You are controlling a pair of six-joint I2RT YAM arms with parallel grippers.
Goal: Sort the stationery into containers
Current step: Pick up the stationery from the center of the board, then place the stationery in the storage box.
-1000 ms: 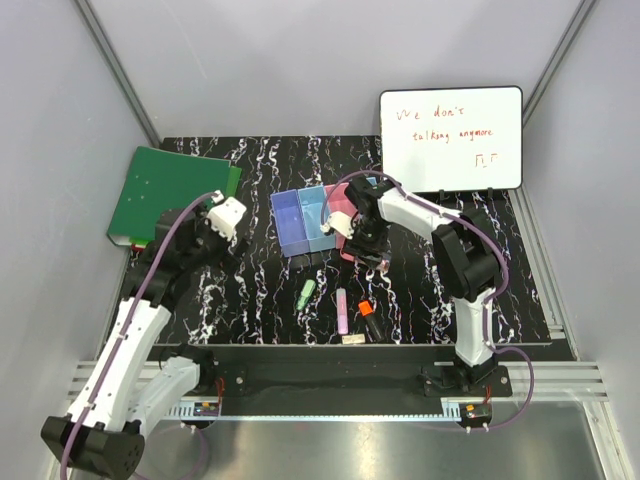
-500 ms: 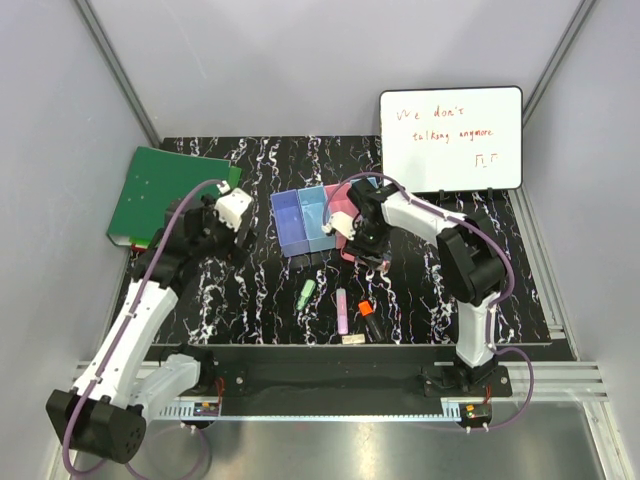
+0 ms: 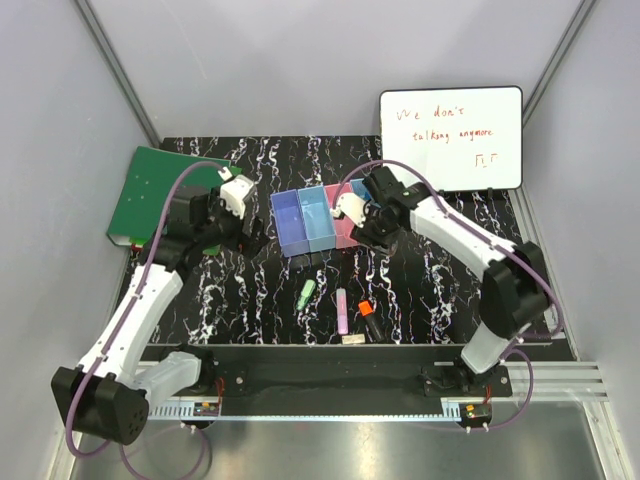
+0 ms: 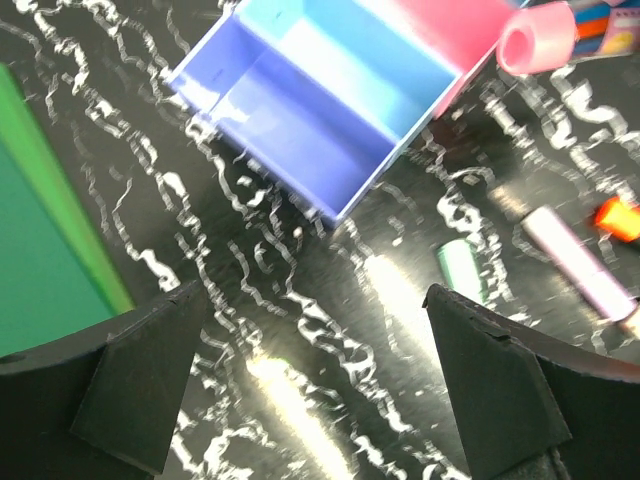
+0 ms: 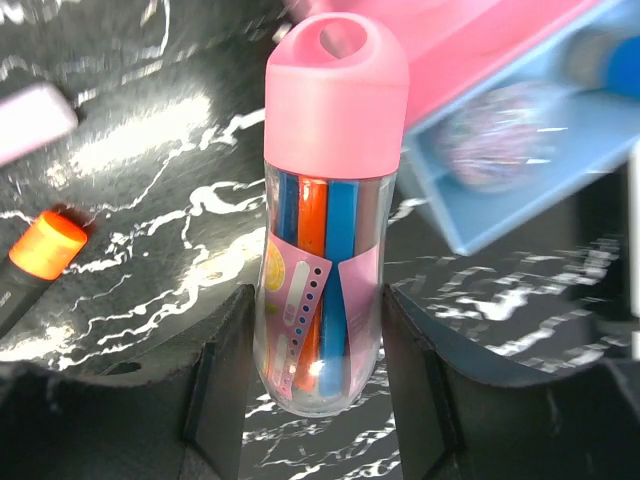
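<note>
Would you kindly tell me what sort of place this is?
Probably a robot test cell in a lab: plain grey walls box in a black marbled table, two robot arms are mounted at its near edge, and bins and a whiteboard look staged.

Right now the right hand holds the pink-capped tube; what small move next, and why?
Probably nudge the right hand toward the pink bin before releasing: the pink-capped tube is clamped between its fingers, and only its cap overlaps the bin's edge in the wrist view.
</note>
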